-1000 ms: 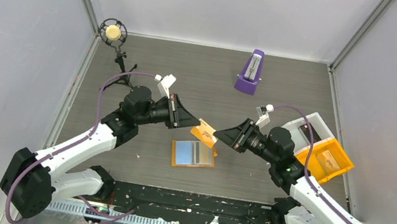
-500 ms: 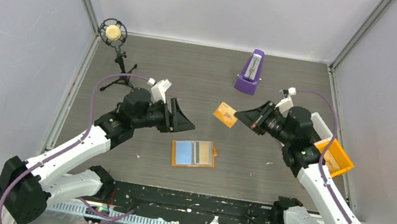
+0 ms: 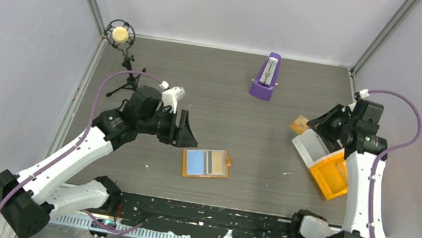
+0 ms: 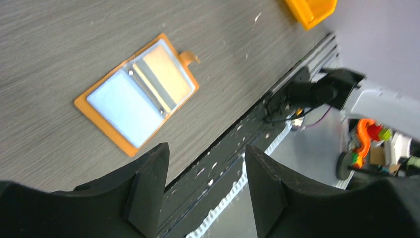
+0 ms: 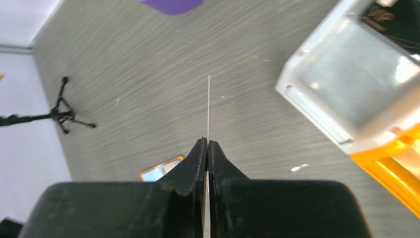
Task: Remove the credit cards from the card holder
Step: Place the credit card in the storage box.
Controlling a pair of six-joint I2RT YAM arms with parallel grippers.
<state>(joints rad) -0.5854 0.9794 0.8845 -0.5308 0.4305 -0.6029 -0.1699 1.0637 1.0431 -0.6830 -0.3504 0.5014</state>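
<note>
The right tool [image 5: 208, 144] is clamped on 1 card [image 5: 208, 106], held above the bench just left of the white bin [image 5: 292, 84]. The left tool [image 4: 205, 148] hangs with its jaws apart beside the open card holder [image 4: 106, 125], which lies mid-bench with 2 cards inside. Probably best: release only once squarely over the bin.

**Bystanders on the grey table**

A purple wedge-shaped metronome [image 3: 265, 76] stands upright near the far edge of the dark grey wood-grain table [image 3: 214, 87]. A round cream microphone on a small black tripod [image 3: 122, 36] occupies the far-left corner. On the right side, a white rectangular plastic bin [image 3: 306, 148] sits against an orange plastic bin [image 3: 326, 178].
</note>
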